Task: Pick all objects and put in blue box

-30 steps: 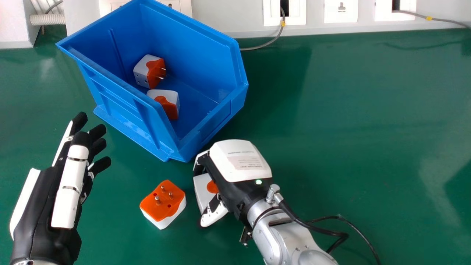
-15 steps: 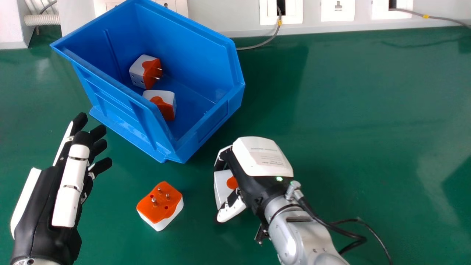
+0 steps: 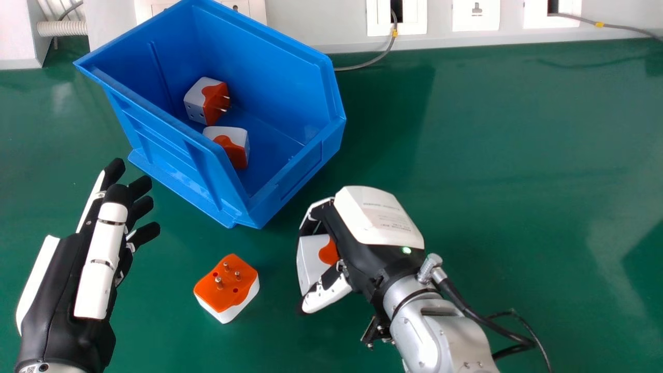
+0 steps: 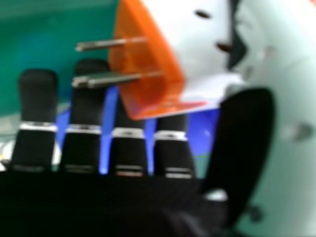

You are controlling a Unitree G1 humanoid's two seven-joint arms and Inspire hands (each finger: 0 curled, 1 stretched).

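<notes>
My right hand (image 3: 362, 243) is right of centre in the head view, curled round a white and orange plug adapter (image 3: 312, 261) held between thumb and fingers. In the right hand view the adapter (image 4: 197, 54) shows metal pins beside the hand (image 4: 239, 143). A second adapter (image 3: 226, 287) lies on the table between the hands, pins up. Two more adapters (image 3: 207, 101) (image 3: 231, 145) rest inside the blue box (image 3: 171, 171). My left hand (image 3: 67, 290) is at the left with its fingers straight, holding nothing.
The blue box stands at the back left of the green table (image 3: 492, 171), close to a white wall panel with sockets (image 3: 396, 18). A grey cable (image 3: 370, 63) runs behind the box. Black cables (image 3: 479, 317) hang by my right wrist.
My right hand has moved right, away from the loose adapter and the box, with its adapter still held. The left hand has stayed nearly still.
</notes>
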